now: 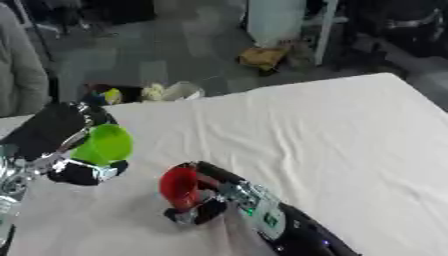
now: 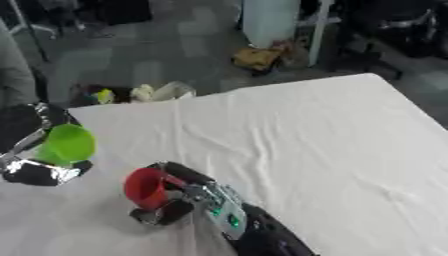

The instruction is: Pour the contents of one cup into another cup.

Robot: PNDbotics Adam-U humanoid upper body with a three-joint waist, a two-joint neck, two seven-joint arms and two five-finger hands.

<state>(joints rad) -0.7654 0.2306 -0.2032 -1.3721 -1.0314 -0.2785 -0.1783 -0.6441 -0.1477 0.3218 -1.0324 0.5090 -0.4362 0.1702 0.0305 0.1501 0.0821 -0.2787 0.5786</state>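
A lime-green cup (image 1: 105, 144) is held at the left, above the white cloth, with my left hand (image 1: 77, 170) curled round it; its mouth faces right and slightly up. A red cup (image 1: 179, 186) sits lower and to the right of it, in my right hand (image 1: 203, 205), whose fingers wrap its body; its mouth faces up, tipped slightly left. The two cups are apart, a short gap between them. Their contents are not visible.
The table (image 1: 332, 140) is covered with a wrinkled white cloth and stretches to the right and back. Beyond its far edge a bin with coloured items (image 1: 144, 93) stands on the floor. A person's sleeve (image 1: 19, 75) shows at the far left.
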